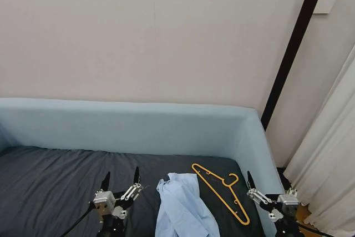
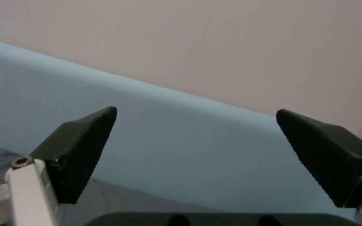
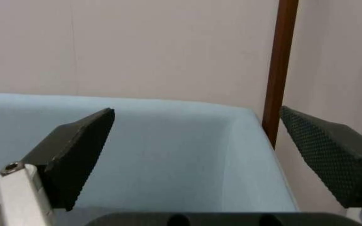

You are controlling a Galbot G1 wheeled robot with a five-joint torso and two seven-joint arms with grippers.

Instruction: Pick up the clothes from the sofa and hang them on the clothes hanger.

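Note:
A light blue shirt (image 1: 183,209) lies crumpled on the dark seat of the sofa (image 1: 138,129), near the right end. Just right of it an orange clothes hanger (image 1: 223,192) lies flat on the seat. My left gripper (image 1: 122,175) hovers low over the seat left of the shirt, open, with nothing between its fingers (image 2: 80,150). My right gripper (image 1: 267,191) is by the sofa's right arm, right of the hanger, also open and empty; its fingers (image 3: 74,155) face the sofa's back corner. Both wrist views look across the pale blue backrest to the wall.
The sofa's right armrest (image 1: 252,148) stands beside the right gripper. A dark post (image 1: 291,48) leans up the wall behind it, and a white curtain (image 1: 333,154) hangs at the far right. The dark seat (image 1: 50,181) stretches left.

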